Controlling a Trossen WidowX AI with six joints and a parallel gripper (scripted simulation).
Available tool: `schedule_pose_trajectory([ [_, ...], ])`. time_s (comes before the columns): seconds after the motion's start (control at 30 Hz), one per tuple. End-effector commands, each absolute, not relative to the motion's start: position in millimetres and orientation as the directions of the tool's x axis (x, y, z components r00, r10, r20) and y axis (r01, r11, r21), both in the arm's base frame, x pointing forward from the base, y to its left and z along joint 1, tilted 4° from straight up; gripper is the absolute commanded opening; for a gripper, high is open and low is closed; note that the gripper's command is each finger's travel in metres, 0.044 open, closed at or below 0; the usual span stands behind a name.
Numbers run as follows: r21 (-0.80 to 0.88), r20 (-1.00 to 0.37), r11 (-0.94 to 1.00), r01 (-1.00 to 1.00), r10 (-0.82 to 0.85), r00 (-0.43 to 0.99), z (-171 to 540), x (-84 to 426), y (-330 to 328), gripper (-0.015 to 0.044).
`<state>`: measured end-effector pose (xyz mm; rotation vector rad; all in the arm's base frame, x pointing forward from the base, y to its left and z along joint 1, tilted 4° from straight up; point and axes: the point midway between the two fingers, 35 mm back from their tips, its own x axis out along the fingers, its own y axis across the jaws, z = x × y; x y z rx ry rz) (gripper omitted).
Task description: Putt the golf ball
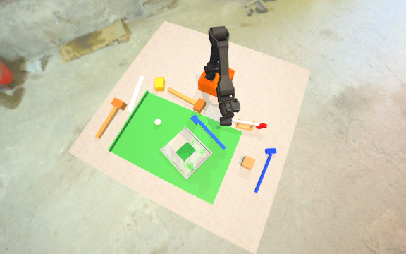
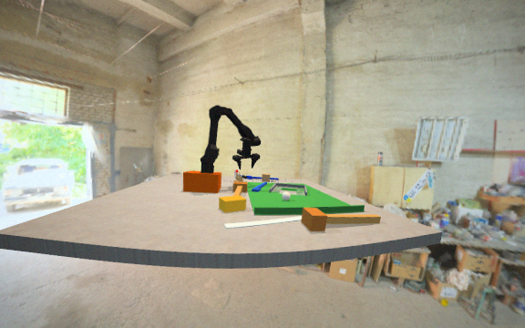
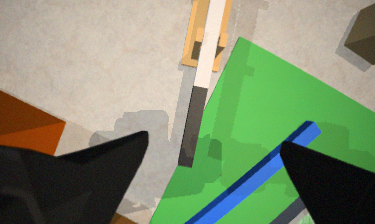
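Red-headed putter lies untouched on its small stand beside the green mat from above, the ball unplayed; from the side, the gripper hangs above the table; at the wrist, the fingers gape wide and empty over the putter's dark grip.

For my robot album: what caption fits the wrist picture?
Open gripper hovering over the red putter's dark grip, beside the green mat.
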<state>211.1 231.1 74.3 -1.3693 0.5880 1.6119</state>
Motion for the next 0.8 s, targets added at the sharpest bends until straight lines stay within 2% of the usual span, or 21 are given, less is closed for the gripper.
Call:
schedule_pose_trajectory([
  [0.0,-0.058,-0.945,-0.361,-0.931,0.322,-0.066,52,208,222,0.0440],
  [0.77,-0.057,-0.944,-0.361,-0.931,0.322,-0.067,17,207,229,0.0440],
])
